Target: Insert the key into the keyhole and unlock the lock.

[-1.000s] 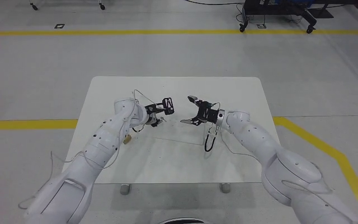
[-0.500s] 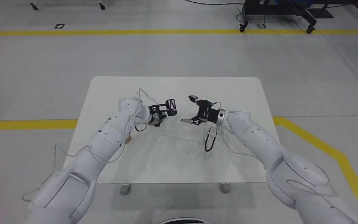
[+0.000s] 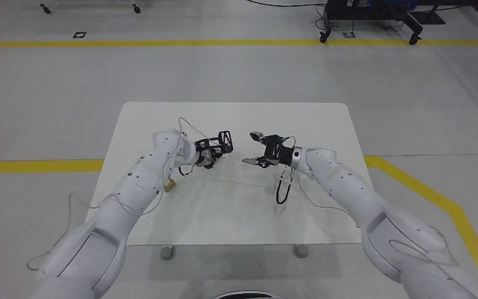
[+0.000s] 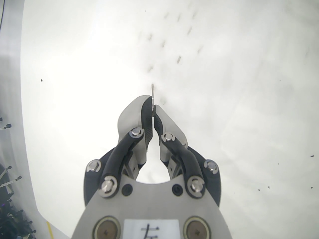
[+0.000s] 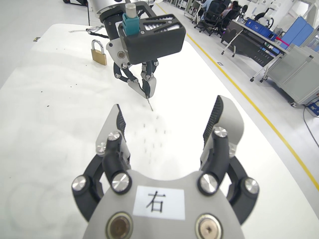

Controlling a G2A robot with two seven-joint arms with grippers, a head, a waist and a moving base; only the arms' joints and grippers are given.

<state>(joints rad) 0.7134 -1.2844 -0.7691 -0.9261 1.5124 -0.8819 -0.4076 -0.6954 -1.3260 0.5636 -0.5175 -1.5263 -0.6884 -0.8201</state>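
My left gripper (image 4: 152,104) is shut on the key (image 4: 152,92), whose thin blade sticks out past the fingertips and points down at the white table (image 3: 321,123). From the right wrist view, the left gripper (image 5: 147,88) holds the key (image 5: 150,103) with its tip at or just above the tabletop. The brass padlock (image 5: 99,56) stands upright behind it, apart from both grippers; in the top view the padlock (image 3: 170,185) sits beside the left forearm. My right gripper (image 5: 169,106) is open and holds nothing, facing the left gripper (image 3: 211,154) across a short gap; right gripper (image 3: 252,148).
A black cable loop (image 3: 281,191) hangs from the right arm over the table. Small dark specks (image 5: 154,135) mark the tabletop between the grippers. Desks, chairs and carts stand in the room beyond the table's far side.
The left wrist has turned slightly while staying near the table's middle and its gripper has just closed on the key. The right gripper has barely shifted and stays open.
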